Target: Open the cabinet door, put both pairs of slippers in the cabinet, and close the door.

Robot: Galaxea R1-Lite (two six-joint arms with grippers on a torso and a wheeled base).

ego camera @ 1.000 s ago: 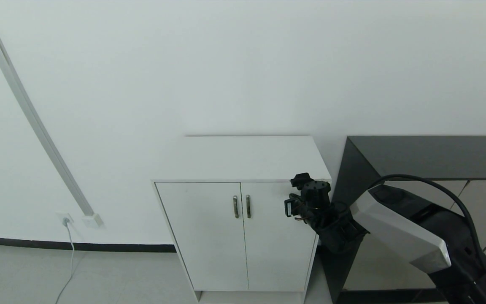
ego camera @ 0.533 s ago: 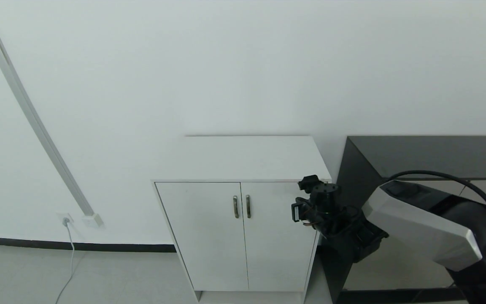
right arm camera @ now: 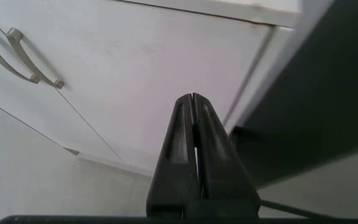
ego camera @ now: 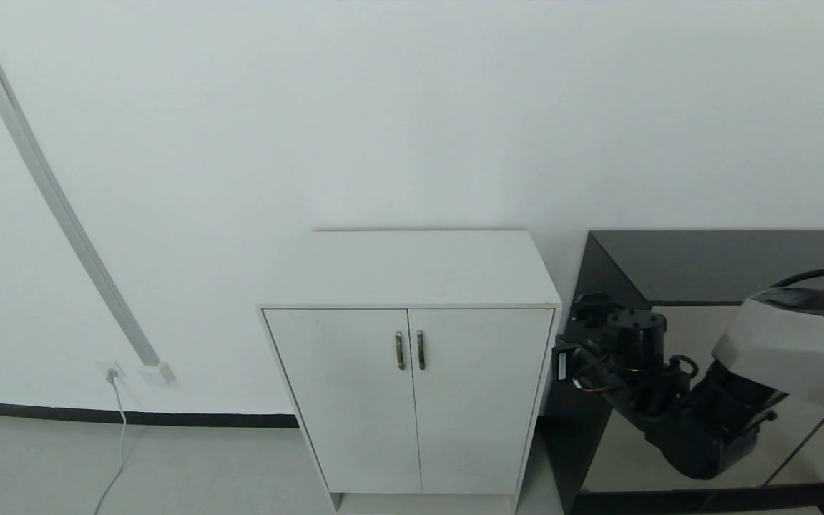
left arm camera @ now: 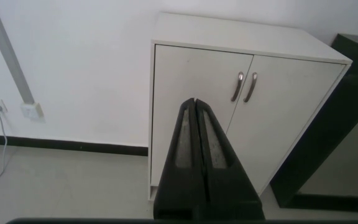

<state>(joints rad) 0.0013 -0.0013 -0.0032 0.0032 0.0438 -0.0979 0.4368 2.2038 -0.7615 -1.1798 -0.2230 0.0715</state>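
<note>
The white cabinet [ego camera: 412, 357] stands against the wall with both doors closed, and its two metal handles [ego camera: 410, 350] meet at the middle seam. My right arm [ego camera: 641, 372] hangs to the right of the cabinet, in front of the dark unit. In the right wrist view my right gripper [right arm camera: 192, 98] is shut on nothing and points at the cabinet's right edge [right arm camera: 253, 68], with the handles [right arm camera: 20, 56] off to one side. My left gripper [left arm camera: 195, 102] is also shut with nothing in it. It is held back from the cabinet [left arm camera: 185, 93], facing the left door.
A dark glossy cabinet [ego camera: 669, 265] stands right beside the white one. A wall socket with a trailing cable [ego camera: 113, 373] and a slanted white conduit [ego camera: 47, 186] are on the wall to the left. Grey floor [ego camera: 169, 472] stretches in front.
My right arm has swung to the right, from in front of the right door to in front of the dark cabinet. The doors stay closed.
</note>
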